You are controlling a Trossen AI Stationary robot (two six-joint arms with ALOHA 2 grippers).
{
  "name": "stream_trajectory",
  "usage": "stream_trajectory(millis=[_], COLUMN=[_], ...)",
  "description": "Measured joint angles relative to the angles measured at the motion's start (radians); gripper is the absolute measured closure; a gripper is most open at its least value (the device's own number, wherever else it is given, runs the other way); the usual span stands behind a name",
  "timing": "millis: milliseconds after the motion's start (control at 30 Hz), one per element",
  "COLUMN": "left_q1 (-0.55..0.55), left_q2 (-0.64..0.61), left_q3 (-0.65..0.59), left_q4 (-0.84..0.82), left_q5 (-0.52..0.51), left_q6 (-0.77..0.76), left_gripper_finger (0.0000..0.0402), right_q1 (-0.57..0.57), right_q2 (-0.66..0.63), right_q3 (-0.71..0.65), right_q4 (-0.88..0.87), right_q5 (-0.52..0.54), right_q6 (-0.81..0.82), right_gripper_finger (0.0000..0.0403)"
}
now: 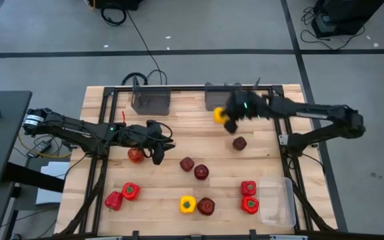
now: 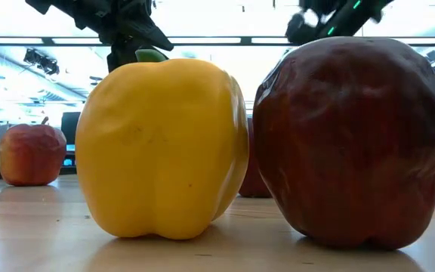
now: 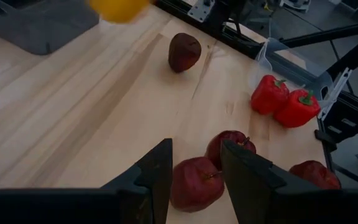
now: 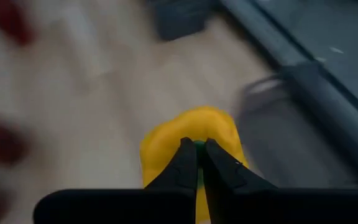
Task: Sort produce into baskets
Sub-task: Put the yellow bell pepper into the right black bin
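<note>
A pale wooden counter fills the middle, framed by black metal rails. Beyond it lies grey floor crossed by dark tape lines, a black cable snaking toward the counter's far edge. White papers sit at the counter's left edge.

— Where are the bins sitting?
— Both bins are standing along the table's far edge; the tray is lying at the near right corner.
— And the produce?
— Apples are lying mid-table, peppers are sitting along the near edge.
</note>
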Motion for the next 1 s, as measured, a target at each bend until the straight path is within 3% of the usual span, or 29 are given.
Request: stream_trajectory(millis=[100, 233, 567, 1000], left_q1=[0.0, 0.0, 0.0, -0.015], left_q2=[0.0, 0.0, 0.0, 0.0], left_q3=[0.0, 0.0, 0.0, 0.0], left_q4=[0.0, -0.005, -0.006, -0.027], left_q5=[0.0, 0.0, -0.001, 0.012], left_q6=[-0.005, -0.017, -0.083, -0.082], left_gripper_finger=[0.0261, 0.0261, 0.0261, 0.0261], right_q1=[-0.115, -0.189, -0.252, -0.31], right_q2=[0.08, 0.194, 0.371, 0.522], right_q3=[0.004, 0.087, 0.298, 0.311], right_q4=[0.08, 0.09, 0.095, 0.088], right_q5=[-0.008, -0.013, -0.01, -0.039], right_q6=[-0.023, -0.078, -0.184, -0.107], right_gripper_finger=[0.0387, 0.0386, 0.0384, 0.0367])
